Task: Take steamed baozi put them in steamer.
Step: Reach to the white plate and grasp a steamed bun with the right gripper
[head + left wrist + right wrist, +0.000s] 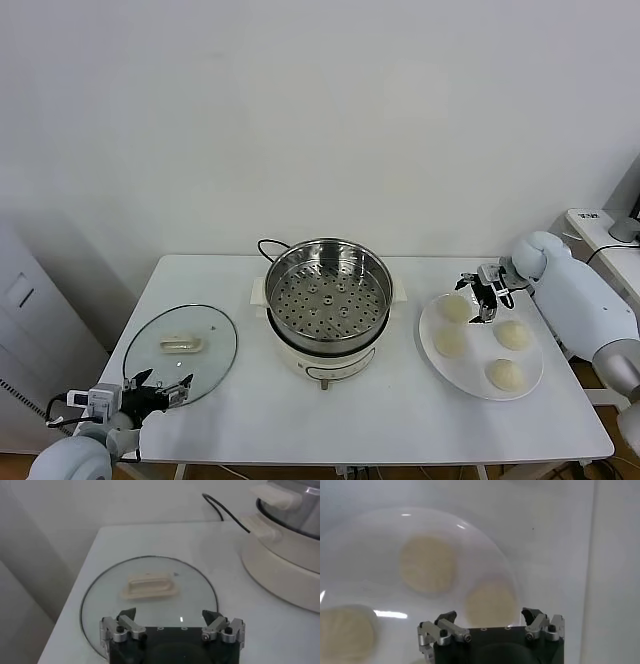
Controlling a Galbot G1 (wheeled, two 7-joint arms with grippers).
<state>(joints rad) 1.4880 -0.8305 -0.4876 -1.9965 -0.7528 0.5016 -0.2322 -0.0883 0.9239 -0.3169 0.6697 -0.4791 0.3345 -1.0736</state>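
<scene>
Four baozi (452, 309) lie on the plate (530, 385), right of the empty steamer (328, 292). Right hand (482, 297) hovers spread over one; left hand (158, 389) spread beside the lid (215, 345).

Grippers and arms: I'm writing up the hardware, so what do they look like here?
Both arms wear smooth, rounded white shells. The left gripper and right gripper match: a black block body, silver metal finger brackets fastened with dark screws, and black fingertips. A dark cable trails beside the left wrist in the head view.
</scene>
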